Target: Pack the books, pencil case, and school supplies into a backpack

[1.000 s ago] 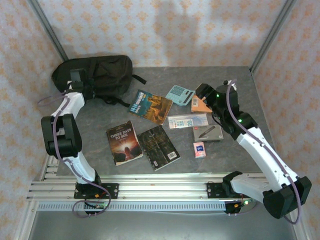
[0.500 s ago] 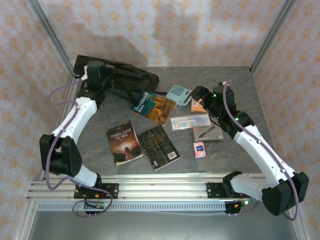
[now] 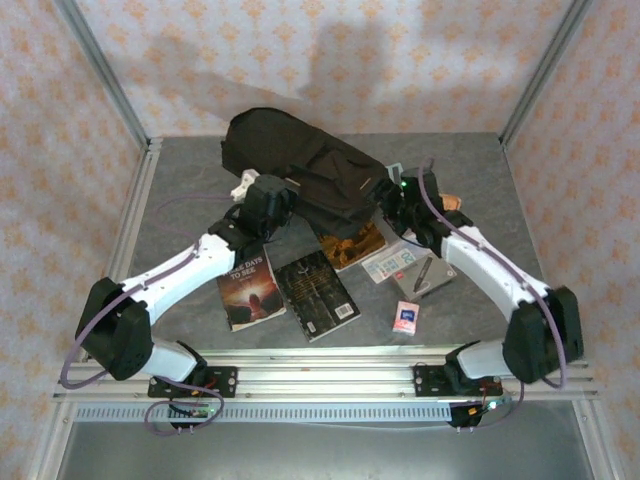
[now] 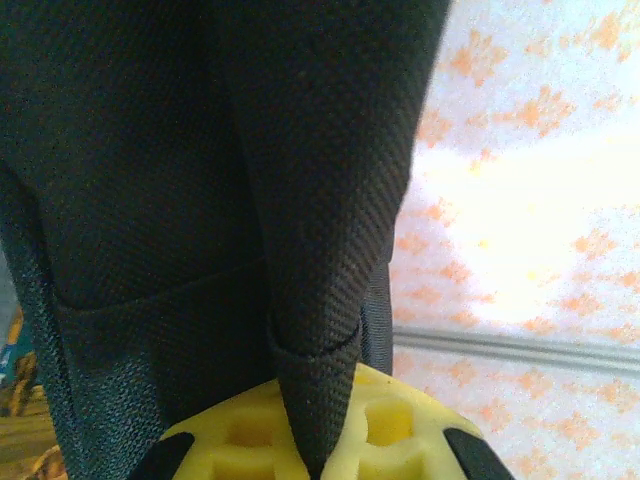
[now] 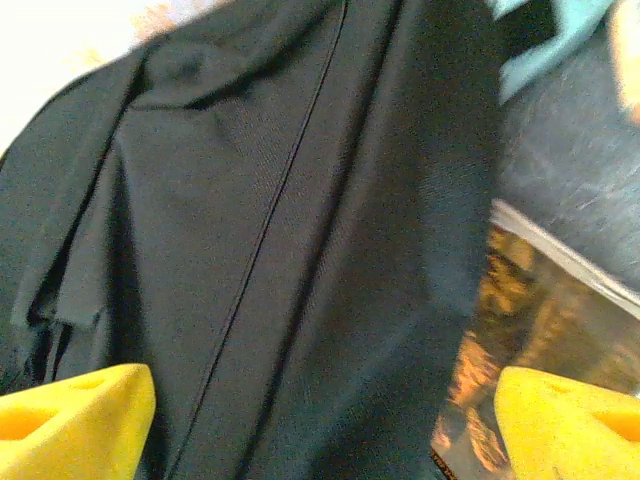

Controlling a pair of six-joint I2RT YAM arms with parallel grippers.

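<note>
The backpack (image 3: 300, 160) slumps by the table's (image 3: 180, 175) back edge, its near hem overlapping the blue-and-orange book (image 3: 357, 245), a fold pinched in the closed left gripper (image 4: 320, 445), the right gripper (image 5: 320, 420) spread wide beside it, bare tabletop toward the left edge.

The top camera looks down from above and behind the arm bases, taking in the whole table (image 3: 480, 170) and the backpack (image 3: 300, 160). The left wrist camera sits pressed against the backpack (image 4: 150, 200), facing a patterned wall (image 4: 520, 200). The right wrist camera looks closely down on that backpack (image 5: 250, 250) and a book (image 5: 500, 340), both shared with the top view.
</note>
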